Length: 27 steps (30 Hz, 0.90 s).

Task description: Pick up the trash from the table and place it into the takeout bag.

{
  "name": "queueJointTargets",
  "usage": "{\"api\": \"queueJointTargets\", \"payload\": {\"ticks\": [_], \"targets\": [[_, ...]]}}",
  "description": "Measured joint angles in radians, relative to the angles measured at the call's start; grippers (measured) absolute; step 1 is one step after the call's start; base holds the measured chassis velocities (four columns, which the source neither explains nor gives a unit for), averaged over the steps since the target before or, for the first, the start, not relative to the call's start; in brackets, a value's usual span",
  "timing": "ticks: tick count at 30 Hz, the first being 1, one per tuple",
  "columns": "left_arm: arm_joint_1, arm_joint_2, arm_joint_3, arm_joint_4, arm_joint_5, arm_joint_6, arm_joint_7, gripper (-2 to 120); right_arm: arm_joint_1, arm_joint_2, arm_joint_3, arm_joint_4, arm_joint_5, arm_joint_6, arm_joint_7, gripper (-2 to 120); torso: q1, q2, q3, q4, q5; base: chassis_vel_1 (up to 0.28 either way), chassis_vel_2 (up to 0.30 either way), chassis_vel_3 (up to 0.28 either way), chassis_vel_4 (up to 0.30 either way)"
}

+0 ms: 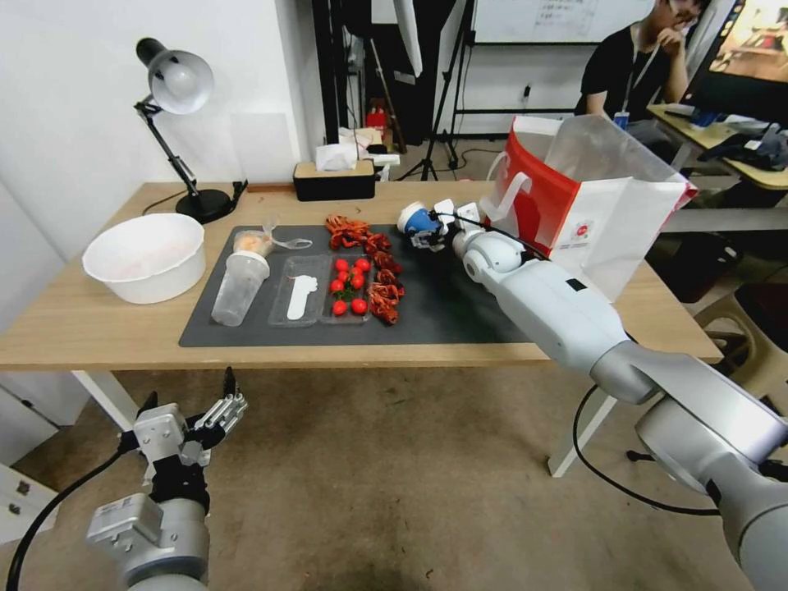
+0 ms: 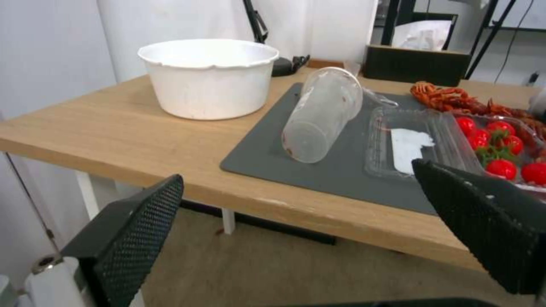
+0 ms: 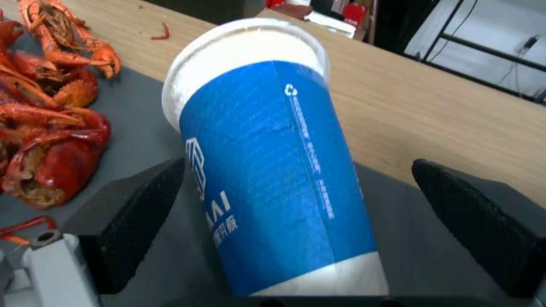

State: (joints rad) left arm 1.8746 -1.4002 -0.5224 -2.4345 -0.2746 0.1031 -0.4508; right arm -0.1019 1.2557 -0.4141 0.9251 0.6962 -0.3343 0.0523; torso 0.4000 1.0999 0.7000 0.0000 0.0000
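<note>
A blue paper cup [image 1: 420,222] [image 3: 273,170] lies on its side on the dark grey mat [image 1: 443,316] of the table [image 1: 82,324], just left of the takeout bag [image 1: 611,217]. My right gripper [image 1: 428,236] [image 3: 298,170] is open around the cup, one finger on each side, with a gap on at least one side. A clear plastic cup [image 1: 238,289] [image 2: 321,117] lies on the mat's left part, with a small knotted clear bag [image 1: 254,241] behind it. Below the table's front edge, my left gripper [image 1: 193,402] [image 2: 296,179] hangs open and holds nothing.
Red crayfish shells [image 1: 369,250] [image 3: 51,128] and a clear tray of tomatoes [image 1: 322,300] [image 2: 449,140] lie mid-mat. A white tub [image 1: 146,256] [image 2: 207,76] stands at the left, a desk lamp [image 1: 176,86] and a black tissue box [image 1: 334,179] at the back.
</note>
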Motion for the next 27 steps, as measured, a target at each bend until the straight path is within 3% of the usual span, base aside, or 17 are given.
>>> {"api": "queueJointTargets", "payload": {"ticks": [2,7,13,17,22,25,27], "targets": [[0.000,-0.001,0.000,0.000,0.000,-0.001,0.000,100,-0.001,0.000,0.000,0.003,0.003,-0.004,0.001,100,0.000,0.000,0.000,0.0000,0.0000,0.000,0.000,0.000,0.000],[0.000,-0.005,0.004,-0.002,0.003,-0.001,-0.001,100,-0.005,-0.004,-0.001,0.019,0.028,-0.026,0.003,86,0.000,0.000,0.000,0.0000,-0.0001,0.000,0.000,0.000,0.000],[0.000,-0.008,0.005,-0.004,0.005,-0.003,-0.001,100,-0.009,-0.008,-0.006,0.035,0.054,-0.035,0.007,67,0.000,0.000,0.000,0.0000,0.0000,0.000,0.000,0.000,0.000],[0.000,-0.008,0.006,-0.007,0.007,-0.003,-0.001,100,-0.010,-0.013,-0.008,0.048,0.070,-0.031,0.019,47,0.000,0.000,0.000,0.0001,0.0000,0.000,0.000,0.000,0.000],[0.001,-0.009,0.010,-0.007,0.011,-0.005,-0.001,100,-0.013,-0.023,-0.011,0.062,0.080,-0.029,0.024,34,0.000,0.000,0.000,0.0000,0.0000,0.000,0.000,0.000,0.000],[0.002,-0.011,0.018,-0.007,0.018,-0.009,-0.002,100,-0.023,-0.034,-0.011,0.081,0.086,-0.027,0.030,18,0.000,0.000,0.000,0.0000,0.0000,0.000,0.000,0.000,0.000],[0.003,-0.012,0.020,-0.007,0.020,-0.010,-0.002,100,-0.026,-0.037,-0.011,0.086,0.090,-0.027,0.032,14,0.000,0.000,0.000,0.0000,0.0000,0.000,0.000,0.000,0.000]]}}
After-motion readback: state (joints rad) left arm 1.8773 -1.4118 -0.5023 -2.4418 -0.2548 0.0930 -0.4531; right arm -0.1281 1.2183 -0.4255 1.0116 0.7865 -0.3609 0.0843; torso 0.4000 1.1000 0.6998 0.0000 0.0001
